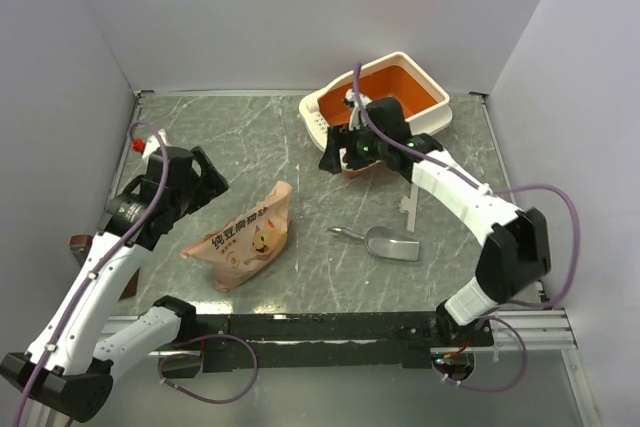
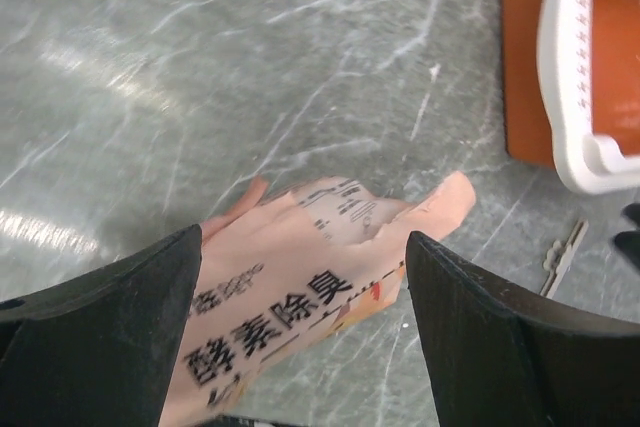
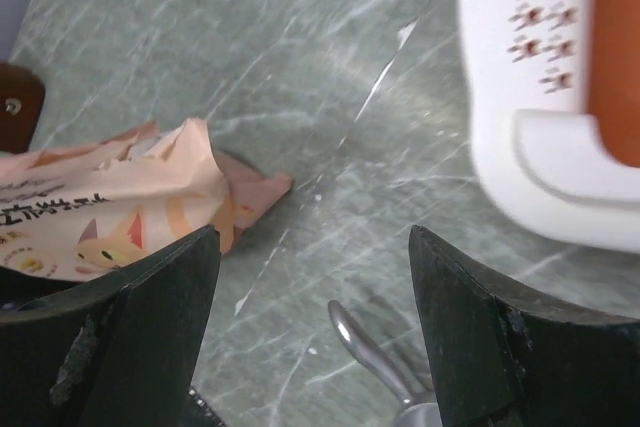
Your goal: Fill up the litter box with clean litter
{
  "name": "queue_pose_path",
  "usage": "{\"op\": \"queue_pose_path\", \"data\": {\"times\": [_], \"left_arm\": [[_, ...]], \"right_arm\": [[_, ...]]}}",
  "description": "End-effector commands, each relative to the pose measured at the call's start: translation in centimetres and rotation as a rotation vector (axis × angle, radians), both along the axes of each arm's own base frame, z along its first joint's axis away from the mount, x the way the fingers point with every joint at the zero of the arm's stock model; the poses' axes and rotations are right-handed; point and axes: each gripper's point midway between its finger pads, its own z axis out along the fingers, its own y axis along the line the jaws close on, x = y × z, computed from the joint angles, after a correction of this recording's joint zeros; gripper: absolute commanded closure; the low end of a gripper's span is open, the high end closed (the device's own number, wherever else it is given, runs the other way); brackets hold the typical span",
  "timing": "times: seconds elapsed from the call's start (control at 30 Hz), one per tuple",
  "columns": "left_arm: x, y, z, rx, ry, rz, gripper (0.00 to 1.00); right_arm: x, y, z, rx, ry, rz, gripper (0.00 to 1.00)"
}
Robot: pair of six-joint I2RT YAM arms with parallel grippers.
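The litter box (image 1: 432, 110), orange inside with a cream rim, stands at the back right of the table. Its slotted rim shows in the left wrist view (image 2: 570, 67) and the right wrist view (image 3: 520, 107). No clean litter shows in any view. My right gripper (image 1: 335, 155) hangs open by the box's near-left corner, with bare table and the scoop's handle (image 3: 375, 352) between its fingers (image 3: 150, 327). My left gripper (image 1: 208, 183) is open over the upper end of the pink-orange paper bag (image 1: 245, 237), which lies on the table (image 2: 300, 287). Neither gripper holds anything.
A grey metal scoop (image 1: 385, 242) lies right of the bag, near the table's middle front. A small pale strip (image 1: 408, 209) sits beside it. A brown object (image 1: 78, 243) is at the left edge. White walls close in the table's sides and back.
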Motion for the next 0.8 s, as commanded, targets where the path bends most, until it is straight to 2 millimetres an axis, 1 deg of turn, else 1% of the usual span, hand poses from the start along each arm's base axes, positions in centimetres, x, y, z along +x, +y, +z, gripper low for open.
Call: {"op": "queue_pose_path", "data": {"times": [0.0,0.03,0.07,0.13,0.17,0.2,0.23,0.27,0.3,0.33,0.37,0.4,0.47,0.57,0.67,0.7,0.77], "left_arm": [[-2.8,2.8,0.1,-0.035,0.113,0.243,0.13],[-3.2,3.1,0.0,-0.042,0.135,0.271,0.13],[-4.6,3.6,-0.8,-0.028,0.196,0.302,0.12],[-5.7,3.8,-1.6,-0.076,0.24,0.382,0.12],[-7.0,4.2,-2.3,-0.07,0.289,0.411,0.12],[-7.2,4.0,-2.5,-0.104,0.299,0.433,0.12],[-7.7,3.8,-3.0,-0.125,0.31,0.435,0.12],[-8.1,3.6,-3.3,-0.152,0.316,0.442,0.12],[-8.3,3.3,-3.5,-0.198,0.319,0.467,0.11],[-8.8,3.1,-3.6,-0.228,0.317,0.47,0.08],[-8.9,3.1,-3.5,-0.245,0.313,0.477,0.03],[-9.0,3.0,-3.4,-0.278,0.304,0.499,0.01],[-9.0,2.8,-3.0,-0.306,0.296,0.502,0.01],[-8.6,2.3,-2.8,-0.288,0.324,0.472,0.02],[-8.4,1.8,-3.8,-0.279,0.371,0.474,0.03],[-8.5,1.7,-4.4,-0.268,0.397,0.477,0.02],[-8.7,1.5,-5.0,-0.264,0.423,0.47,0.02]], "right_arm": [[-0.6,3.5,1.9,0.102,0.013,0.096,0.18],[-0.7,3.8,1.8,0.102,0.009,0.103,0.18],[-0.8,4.0,1.3,0.094,0.014,0.098,0.18],[-0.9,4.3,1.0,0.095,0.012,0.093,0.18],[-1.1,4.3,0.2,0.092,0.024,0.091,0.18],[-1.2,4.3,0.0,0.097,0.029,0.092,0.18],[-1.3,4.4,-0.3,0.105,0.035,0.092,0.18],[-1.7,4.2,-1.1,0.101,0.05,0.093,0.18],[-1.9,4.3,-1.3,0.104,0.057,0.101,0.18],[-2.2,4.5,-1.5,0.103,0.057,0.11,0.18],[-2.6,4.4,-2.0,0.096,0.07,0.11,0.18],[-2.7,4.4,-2.0,0.098,0.069,0.109,0.18],[-3.3,4.6,-2.3,0.097,0.074,0.121,0.18],[-4.0,5.3,-2.1,0.104,0.084,0.144,0.18],[-4.2,5.4,-2.0,0.105,0.085,0.151,0.18],[-4.3,5.4,-2.0,0.103,0.084,0.15,0.18],[-4.3,5.2,-1.9,0.104,0.075,0.15,0.18]]}}
